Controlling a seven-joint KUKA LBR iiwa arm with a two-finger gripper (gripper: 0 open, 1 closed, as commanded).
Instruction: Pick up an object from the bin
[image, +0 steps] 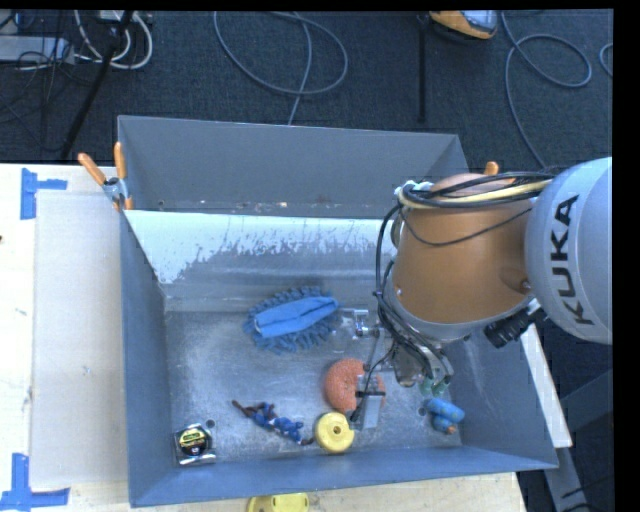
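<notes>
My gripper (369, 403) reaches down below the orange wrist cover to the bin floor at front right of centre. It stands right beside a round orange-red ball (343, 383), at that ball's right edge. A yellow disc-shaped thing (334, 432) lies just in front of it, to its left. A small blue toy figure (442, 412) lies to its right near the right wall.
A fluffy blue mitt-like duster (291, 319) lies mid-bin behind the gripper. A thin blue and brown string of small parts (271, 417) lies at the front. A yellow and black tape measure (195, 441) sits in the front left corner. The arm covers the bin's right rear.
</notes>
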